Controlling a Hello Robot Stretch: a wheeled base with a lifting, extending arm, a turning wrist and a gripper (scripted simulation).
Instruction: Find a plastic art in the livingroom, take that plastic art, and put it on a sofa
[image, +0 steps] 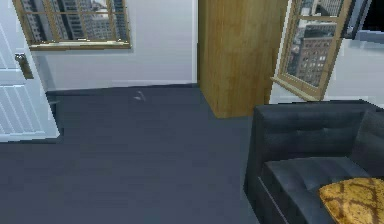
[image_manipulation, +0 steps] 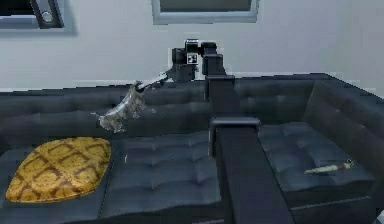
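Arm (image_manipulation: 245, 170) over sofa (image_manipulation: 170, 165); gripper (image_manipulation: 143, 87) holds plastic art (image_manipulation: 120, 112) above its seat, how open can't tell. Prob light, stiff; grip at top end.

No writing, label, number or sign can be read anywhere here.
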